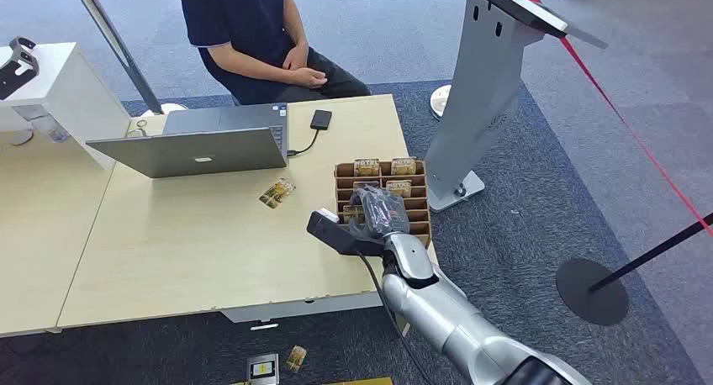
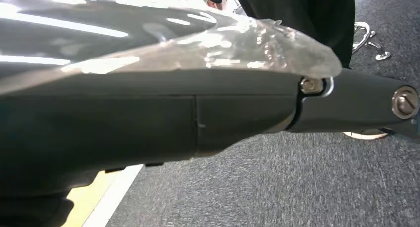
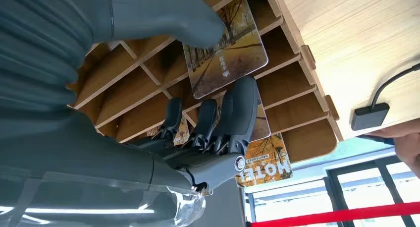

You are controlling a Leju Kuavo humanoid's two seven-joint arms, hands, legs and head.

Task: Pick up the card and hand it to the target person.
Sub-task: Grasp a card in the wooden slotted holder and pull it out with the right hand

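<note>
Autumn-tree printed card [image 3: 225, 43] standing in brown slotted wooden rack [image 1: 418, 202] at light wooden table's [image 1: 168, 250] right edge. Right hand [image 3: 198, 88] over it, thumb and dark fingers [image 3: 237, 113] either side, not yet clearly pinching. Best: pinch firmly, lift straight out.

Wooden card rack [image 3: 297, 63], glossy printed card [image 3: 225, 48], matt grey plastic right hand [image 3: 218, 123], pale wood-grain table [image 1: 185, 242].
</note>
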